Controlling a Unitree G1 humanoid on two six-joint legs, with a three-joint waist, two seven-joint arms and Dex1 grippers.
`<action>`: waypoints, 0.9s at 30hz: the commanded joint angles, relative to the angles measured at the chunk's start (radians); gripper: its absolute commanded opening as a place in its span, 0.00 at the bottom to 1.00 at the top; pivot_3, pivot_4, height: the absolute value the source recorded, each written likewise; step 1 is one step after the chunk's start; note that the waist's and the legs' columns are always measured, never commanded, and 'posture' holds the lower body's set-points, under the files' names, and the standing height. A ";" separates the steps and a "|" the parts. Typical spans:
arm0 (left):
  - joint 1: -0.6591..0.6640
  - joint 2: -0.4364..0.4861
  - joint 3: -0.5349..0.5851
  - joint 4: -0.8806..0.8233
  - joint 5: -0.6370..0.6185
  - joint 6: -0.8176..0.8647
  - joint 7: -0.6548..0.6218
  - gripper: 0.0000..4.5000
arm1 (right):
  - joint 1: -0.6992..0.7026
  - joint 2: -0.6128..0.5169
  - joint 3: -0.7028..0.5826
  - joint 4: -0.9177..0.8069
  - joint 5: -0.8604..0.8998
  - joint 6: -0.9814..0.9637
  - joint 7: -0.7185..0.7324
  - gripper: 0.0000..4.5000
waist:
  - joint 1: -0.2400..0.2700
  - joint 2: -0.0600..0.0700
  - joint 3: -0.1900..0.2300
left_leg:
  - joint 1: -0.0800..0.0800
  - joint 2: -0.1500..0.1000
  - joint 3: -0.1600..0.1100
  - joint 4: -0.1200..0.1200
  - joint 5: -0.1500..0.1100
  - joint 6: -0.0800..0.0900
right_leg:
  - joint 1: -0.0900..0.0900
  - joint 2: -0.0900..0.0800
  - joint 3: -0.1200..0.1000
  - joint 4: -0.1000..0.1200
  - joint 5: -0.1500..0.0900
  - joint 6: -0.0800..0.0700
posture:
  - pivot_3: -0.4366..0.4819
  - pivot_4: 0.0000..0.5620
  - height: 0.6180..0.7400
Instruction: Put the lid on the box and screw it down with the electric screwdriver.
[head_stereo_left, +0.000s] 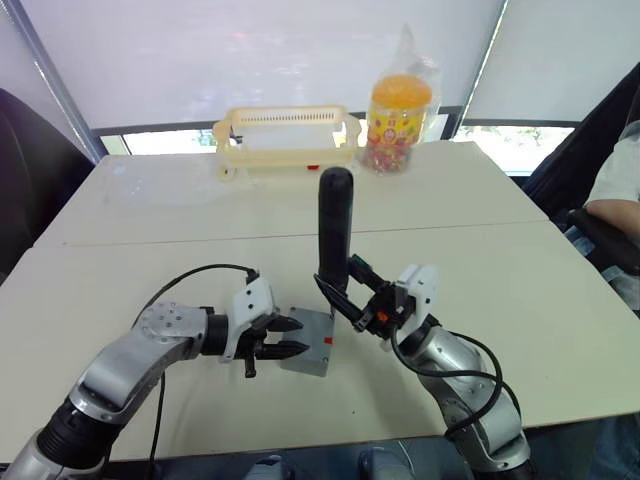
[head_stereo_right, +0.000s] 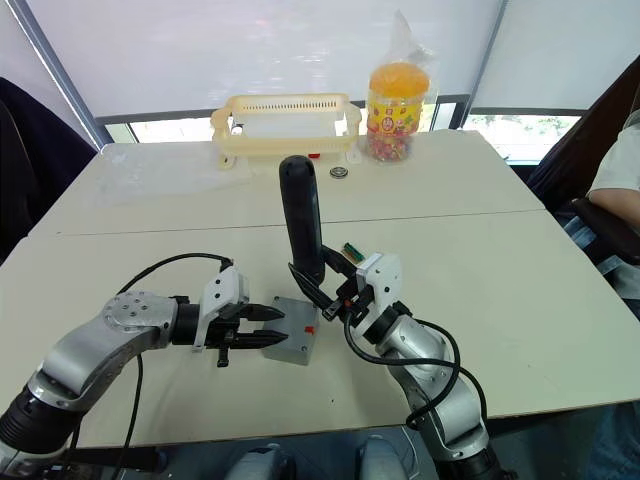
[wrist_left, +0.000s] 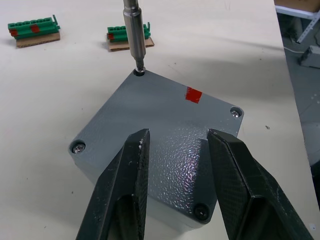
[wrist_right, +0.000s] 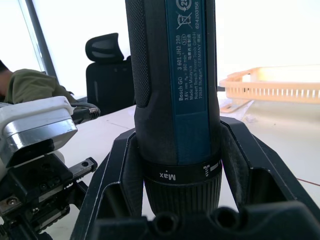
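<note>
The grey box (head_stereo_left: 312, 362) sits near the table's front edge with the lid (wrist_left: 150, 125) on top of it; the lid has a red mark and screws at its corners. My left gripper (wrist_left: 180, 137) is open, its two fingers spread over the lid's near half from the left (head_stereo_left: 291, 337). My right gripper (head_stereo_left: 347, 297) is shut on the electric screwdriver (head_stereo_left: 335, 225), which stands nearly upright. The screwdriver's metal bit (wrist_left: 133, 35) sits in the screw hole at the lid's far corner. The right wrist view shows the fingers clamped around the black-and-blue barrel (wrist_right: 187, 90).
A cream slotted basket (head_stereo_left: 285, 135) and an orange-lidded jar in a plastic bag (head_stereo_left: 400, 110) stand at the table's far edge. Two small green blocks (wrist_left: 34, 31) (wrist_left: 127, 36) lie just beyond the box. A person's arm (head_stereo_left: 615, 205) shows at the right.
</note>
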 joint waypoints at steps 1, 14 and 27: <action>0.009 0.009 0.005 0.004 0.012 0.010 0.004 0.41 | 0.043 -0.020 0.013 0.077 -0.030 0.029 0.007 0.39 | 0.000 0.000 -0.001 | 0.000 0.000 0.000 0.000 0.000 0.000 | 0.000 0.000 0.000 0.000 0.000 0.000 | 0.48 0.27 1.00; 0.009 0.007 0.006 -0.001 0.012 0.017 0.007 0.41 | 0.038 0.012 0.029 0.117 -0.035 0.000 -0.001 0.39 | 0.000 -0.001 -0.003 | 0.000 0.000 0.000 0.000 0.000 0.000 | 0.001 0.000 0.000 0.000 -0.001 0.000 | 0.48 0.27 1.00; 0.011 0.005 0.005 -0.014 0.007 0.030 0.015 0.41 | 0.046 -0.004 0.026 0.145 -0.049 -0.030 0.011 0.39 | 0.000 -0.001 -0.006 | 0.001 0.001 -0.001 0.000 0.000 0.001 | 0.001 0.000 0.000 0.000 -0.003 0.000 | 0.48 0.27 1.00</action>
